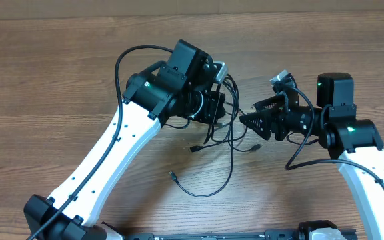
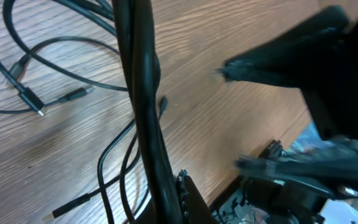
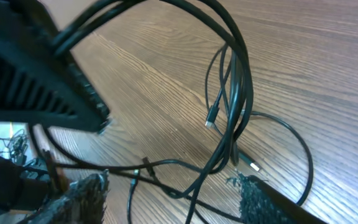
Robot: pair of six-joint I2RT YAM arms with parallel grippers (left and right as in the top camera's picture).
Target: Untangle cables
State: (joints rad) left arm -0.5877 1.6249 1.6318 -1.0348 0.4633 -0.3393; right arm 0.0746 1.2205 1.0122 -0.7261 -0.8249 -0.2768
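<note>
Overhead, left claw (image 1: 221, 100) clamped on cables (image 1: 231, 157), right claw (image 1: 249, 115) parted

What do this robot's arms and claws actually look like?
The left arm and right arm have curved white links and bulky black joint housings, each with a small green light. Black wiring cables loop alongside. The left gripper and right gripper are black, with ribbed, wedge-shaped fingers.

The cables (image 1: 231, 157) were black, the table (image 1: 45, 67) brown with wood grain. At eight and four o'clock, the left arm (image 1: 122, 143) and right arm (image 1: 369, 180) were white with black joints.
</note>
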